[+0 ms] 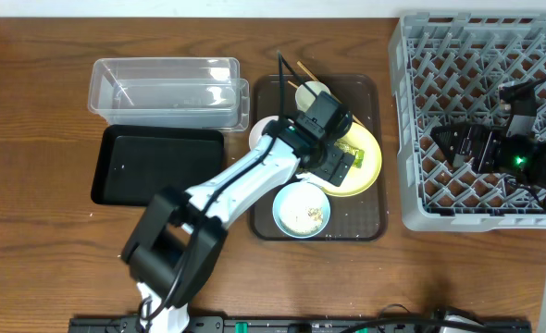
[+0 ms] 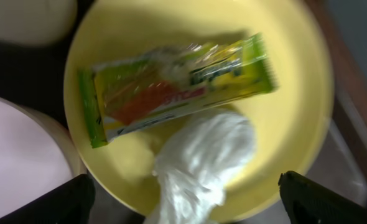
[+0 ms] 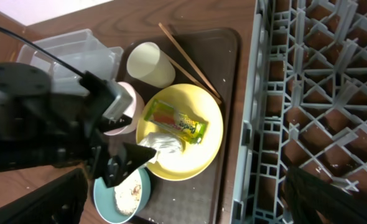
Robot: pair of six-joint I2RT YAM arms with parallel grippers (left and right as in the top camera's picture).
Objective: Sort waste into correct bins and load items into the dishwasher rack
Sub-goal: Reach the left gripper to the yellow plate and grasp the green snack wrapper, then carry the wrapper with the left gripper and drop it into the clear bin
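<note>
1. The yellow plate (image 2: 295, 93) sits on the brown tray (image 1: 366, 224). It's got the wrapper (image 2: 177, 87) and the crumpled paper (image 2: 202, 155) in it, touching each other.
2. The blue bowl (image 1: 278, 209) is on the same tray, just beside the plate, with rice scraps (image 1: 305, 215) inside.
3. The cup (image 3: 149, 64) and white bowl (image 1: 260, 129) are on that tray too, and the chopsticks (image 3: 190, 60) lie slanted near the cup.
4. The tub (image 1: 106, 92) and black tray (image 1: 102, 171) sit one behind the other, left of the brown tray.
5. The left gripper (image 1: 338, 166) hovers over the plate with its fingers spread wide either side of the paper, gripping nothing.
6. The right gripper (image 1: 449, 143) hangs over the rack (image 1: 412, 120), also spread and holding nothing.
</note>
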